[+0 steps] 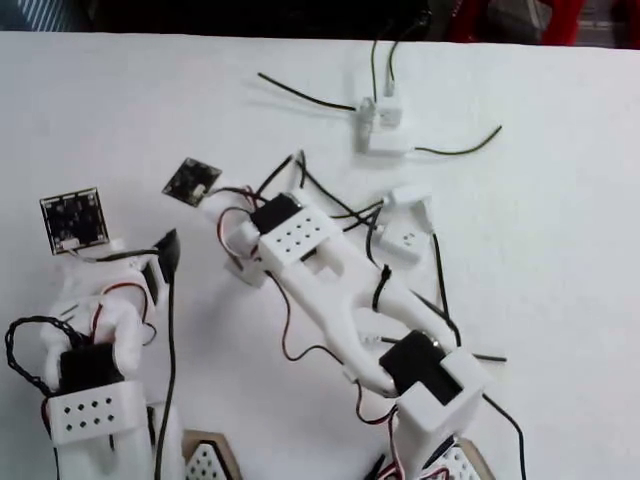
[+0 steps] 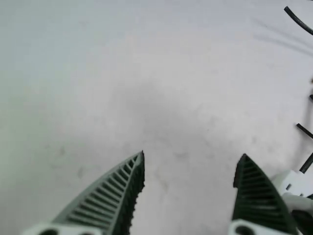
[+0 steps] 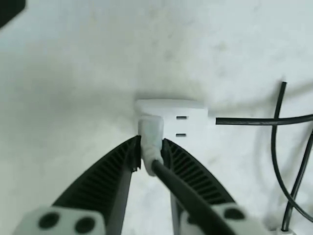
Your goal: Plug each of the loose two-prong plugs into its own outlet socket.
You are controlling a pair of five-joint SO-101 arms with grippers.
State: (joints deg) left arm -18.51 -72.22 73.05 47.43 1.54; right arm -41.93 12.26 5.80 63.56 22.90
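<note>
The white table (image 1: 560, 250) is the largest thing here. Across it the right arm (image 1: 330, 270) lies long and low, stretched from the near edge toward the middle. The left arm (image 1: 95, 390) sits folded at the near left corner.

Next in size come the white outlet blocks. One outlet block (image 3: 190, 125) lies flat on the table straight in front of the right gripper (image 3: 150, 142), with two narrow slots showing on its face. A second outlet block (image 1: 402, 240) lies just beside the right arm. A third outlet block (image 1: 385, 145) is well apart from both arms, near the table's far edge, with small white pieces (image 1: 370, 115) against it (plugs by the look of them, though too small to be certain).

The right gripper's jaws are drawn in to a narrow gap and pinch a white two-prong plug (image 3: 150, 128) from both sides. The plug's front end touches the outlet block just beside the two free slots; whether its prongs are in a socket cannot be told. Its black cord (image 3: 186, 191) runs back between the fingers.

The left gripper (image 2: 190, 161) hangs over bare table with its jaws spread wide, holding nothing.

Thin loose cords (image 3: 274, 147), also black, lie on the table near the first outlet block.
</note>
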